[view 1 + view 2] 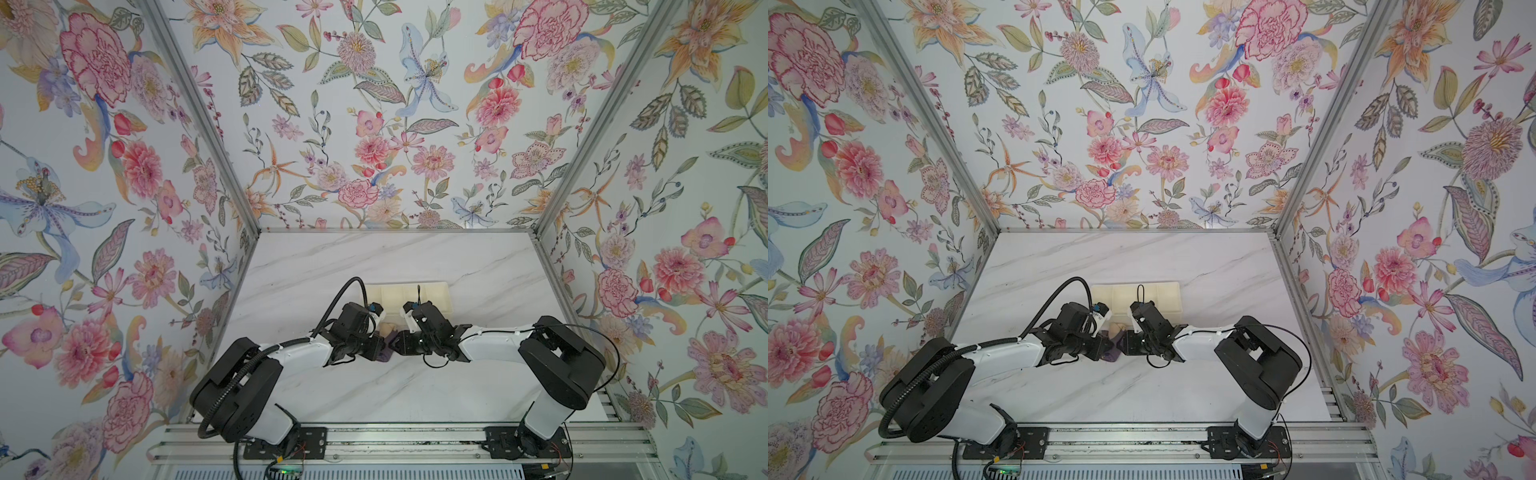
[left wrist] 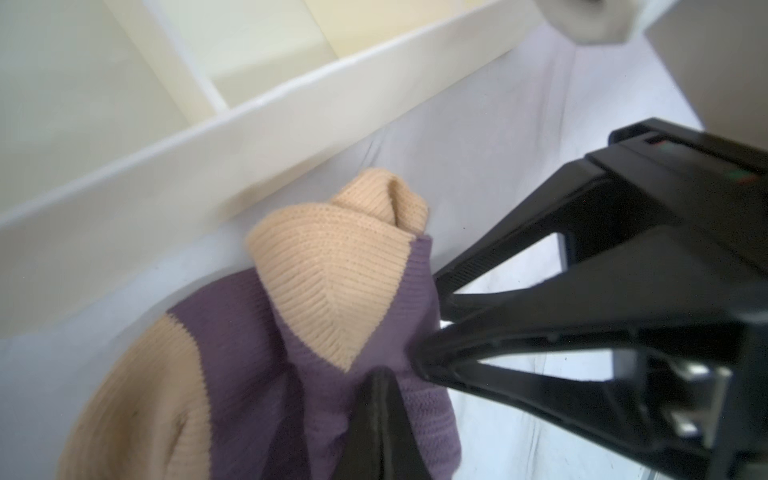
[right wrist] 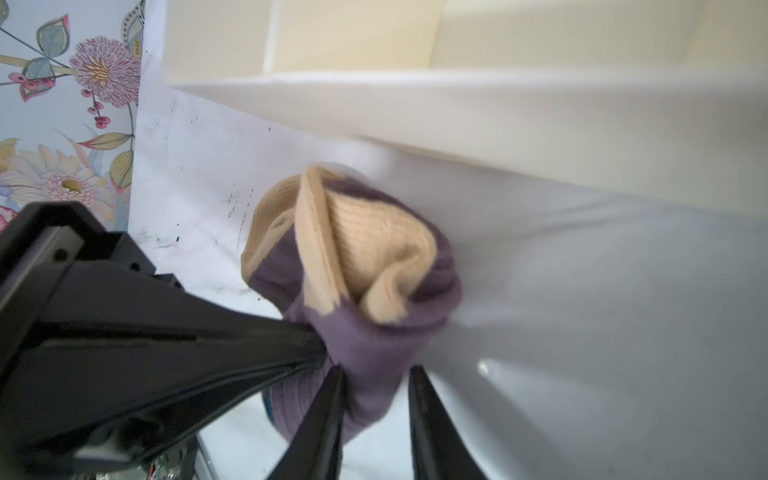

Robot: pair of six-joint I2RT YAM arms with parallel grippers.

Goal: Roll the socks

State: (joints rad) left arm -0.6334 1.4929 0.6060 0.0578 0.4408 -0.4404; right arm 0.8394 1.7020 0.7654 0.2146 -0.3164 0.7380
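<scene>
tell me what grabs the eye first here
The loud floral wallpaper on the walls hits first. Then the socks, a purple and tan bundle at mid-table, pinched by the shut left hand, with the right hand straddling it, jaws apart. A cream divided tray sits just behind.

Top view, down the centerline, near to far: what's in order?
Aluminium mounting rail → bare marble tabletop → socks → white divided tray → floral back wall.
</scene>
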